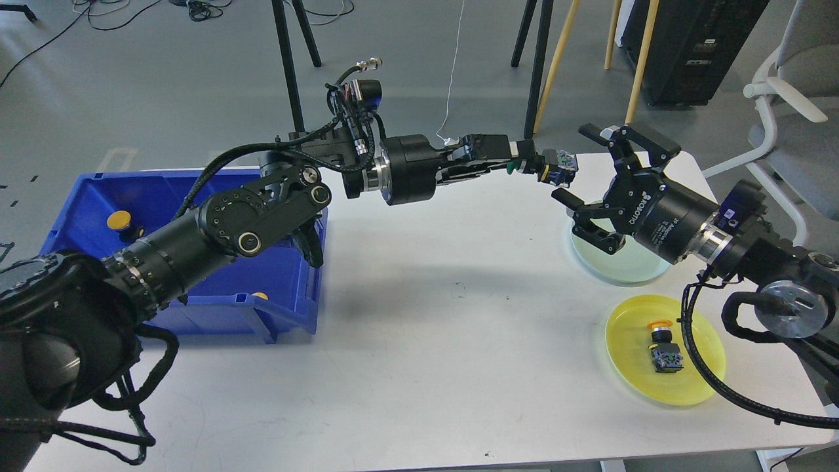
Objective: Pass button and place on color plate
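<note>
My left gripper (532, 166) reaches far right over the table and is shut on a green push button (558, 167), held in the air with its black body pointing right. My right gripper (581, 177) is open, its fingers (593, 134) spread around the space just right of the button, apart from it. A pale green plate (645, 269) lies below the right gripper, partly hidden by it. A yellow plate (704, 380) in front of it holds a yellow-capped button (663, 346).
A blue bin (78, 196) stands at the left, with a yellow button (120, 221) inside and another yellow cap (261, 295) at its front wall; my left arm hides much of it. Tripod and stool legs stand behind the table's back edge.
</note>
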Robot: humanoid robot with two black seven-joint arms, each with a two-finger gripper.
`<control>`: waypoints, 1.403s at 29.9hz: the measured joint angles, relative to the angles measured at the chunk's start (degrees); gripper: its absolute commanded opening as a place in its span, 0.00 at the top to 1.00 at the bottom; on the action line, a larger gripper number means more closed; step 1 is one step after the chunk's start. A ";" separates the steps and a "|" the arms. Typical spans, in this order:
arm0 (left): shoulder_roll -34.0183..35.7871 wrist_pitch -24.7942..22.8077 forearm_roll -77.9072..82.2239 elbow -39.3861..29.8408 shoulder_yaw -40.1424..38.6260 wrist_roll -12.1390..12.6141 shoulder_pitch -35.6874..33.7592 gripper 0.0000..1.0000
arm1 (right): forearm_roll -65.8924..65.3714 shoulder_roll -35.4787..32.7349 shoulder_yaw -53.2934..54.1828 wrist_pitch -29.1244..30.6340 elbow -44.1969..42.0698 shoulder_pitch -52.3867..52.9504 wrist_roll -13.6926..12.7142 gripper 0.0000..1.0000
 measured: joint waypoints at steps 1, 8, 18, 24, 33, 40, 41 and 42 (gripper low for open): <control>-0.04 0.00 -0.02 0.03 -0.01 0.00 0.01 0.89 | 0.02 0.01 -0.36 0.01 0.09 0.14 0.00 0.55; -0.01 0.00 -0.19 0.06 -0.01 0.00 0.04 0.89 | -0.03 0.17 -0.77 0.16 0.20 0.33 0.24 0.92; -0.23 0.00 -0.91 0.08 -0.09 0.00 -0.04 0.32 | 0.02 0.12 -0.39 -0.33 0.32 0.34 0.37 1.00; -1.01 0.00 -3.16 -0.25 -1.06 0.01 -0.02 0.06 | 0.06 0.03 -0.16 -1.42 0.37 0.32 0.39 1.00; -0.95 0.00 -5.17 -0.09 -1.22 0.00 0.32 0.06 | 7.47 1.53 1.85 -16.23 -3.32 -0.67 -0.46 1.00; -1.05 0.00 -5.88 0.04 -1.14 -0.02 0.48 0.06 | 16.83 9.80 0.47 -39.62 -22.77 1.30 -11.06 1.00; -1.05 0.00 -5.90 0.05 -1.14 -0.02 0.48 0.06 | 16.69 11.48 -0.32 -40.83 -25.32 1.92 -12.40 1.00; -1.05 0.00 -5.93 0.07 -1.14 -0.02 0.48 0.06 | 16.20 12.52 -1.49 -41.86 -28.07 2.64 -13.22 1.00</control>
